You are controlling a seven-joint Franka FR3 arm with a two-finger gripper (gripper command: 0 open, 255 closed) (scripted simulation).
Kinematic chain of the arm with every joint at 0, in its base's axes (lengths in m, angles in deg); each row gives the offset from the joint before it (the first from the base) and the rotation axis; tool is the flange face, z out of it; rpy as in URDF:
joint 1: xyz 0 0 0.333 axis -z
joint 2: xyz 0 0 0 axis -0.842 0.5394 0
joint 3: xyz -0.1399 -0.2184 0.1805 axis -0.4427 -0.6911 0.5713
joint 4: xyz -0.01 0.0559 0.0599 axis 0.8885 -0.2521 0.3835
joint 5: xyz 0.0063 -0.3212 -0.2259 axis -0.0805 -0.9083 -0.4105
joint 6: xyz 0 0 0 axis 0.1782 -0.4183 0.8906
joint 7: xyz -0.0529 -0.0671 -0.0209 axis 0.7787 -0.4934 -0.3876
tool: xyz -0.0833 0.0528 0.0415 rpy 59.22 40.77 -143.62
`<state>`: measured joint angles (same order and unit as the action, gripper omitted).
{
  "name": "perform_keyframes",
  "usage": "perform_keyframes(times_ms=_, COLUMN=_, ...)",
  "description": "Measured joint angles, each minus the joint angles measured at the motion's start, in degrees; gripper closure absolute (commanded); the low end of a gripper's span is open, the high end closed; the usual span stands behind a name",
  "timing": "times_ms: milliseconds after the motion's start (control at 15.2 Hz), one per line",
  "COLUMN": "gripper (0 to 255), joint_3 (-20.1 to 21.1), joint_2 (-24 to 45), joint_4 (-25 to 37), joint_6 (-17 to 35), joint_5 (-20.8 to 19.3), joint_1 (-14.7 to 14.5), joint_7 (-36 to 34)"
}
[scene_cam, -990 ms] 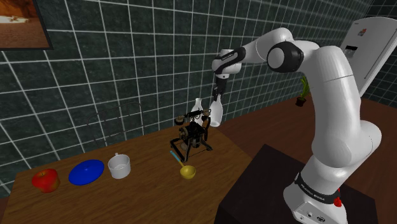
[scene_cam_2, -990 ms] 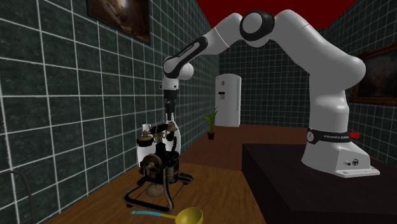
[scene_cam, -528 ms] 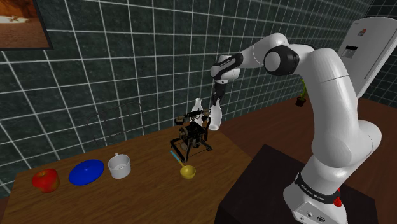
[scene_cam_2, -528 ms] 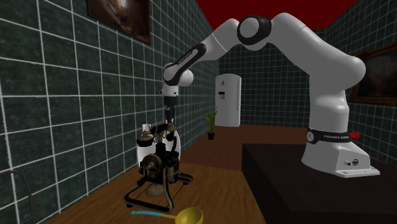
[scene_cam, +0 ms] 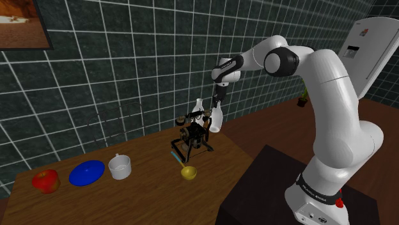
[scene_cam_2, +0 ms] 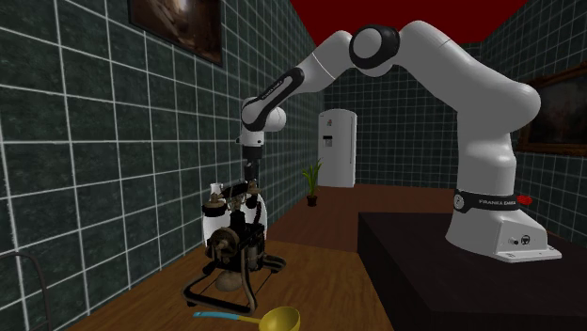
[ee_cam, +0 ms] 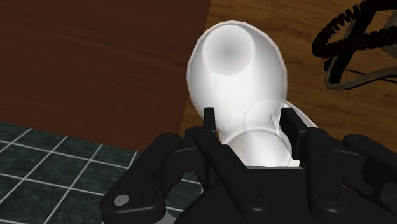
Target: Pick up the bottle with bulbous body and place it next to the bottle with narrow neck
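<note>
The bulbous bottle is plain white, smooth and softly glossy, and the gripper clasping its neck is matt black. Below the bottle, the table shows warm brown wood grain with a dull sheen. The ladle lying near the bottle is glossy golden-yellow, and the wall behind the bottle is dark mottled tile with pale grout.

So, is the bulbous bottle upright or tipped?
Upright: the white bottle points neck-up, its neck clasped between the fingers.

bulbous bottle mostly hidden behind black machine (2nd ext. view)
</note>
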<state>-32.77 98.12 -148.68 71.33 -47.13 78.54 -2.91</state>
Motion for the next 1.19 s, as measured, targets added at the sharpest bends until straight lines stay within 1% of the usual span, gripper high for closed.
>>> perform_keyframes(times_ms=66, gripper=0, joint_3=0.0, joint_2=0.0, joint_4=0.0, joint_6=0.0, joint_5=0.0, joint_1=0.0, joint_7=0.0)
perform_keyframes(times_ms=462, gripper=0, joint_3=0.0, joint_2=0.0, joint_4=0.0, joint_6=0.0, joint_5=0.0, joint_1=0.0, joint_7=0.0)
perform_keyframes(times_ms=660, gripper=0, joint_3=-0.2, joint_2=-2.6, joint_4=-0.5, joint_6=-2.1, joint_5=-0.2, joint_1=0.0, joint_7=0.0)
perform_keyframes(times_ms=792, gripper=0, joint_3=-0.3, joint_2=-3.8, joint_4=0.4, joint_6=-4.1, joint_5=-0.3, joint_1=-0.1, joint_7=-0.2)
perform_keyframes(times_ms=1188, gripper=0, joint_3=-0.3, joint_2=-4.3, joint_4=0.5, joint_6=-4.7, joint_5=-0.4, joint_1=-0.1, joint_7=-0.2)
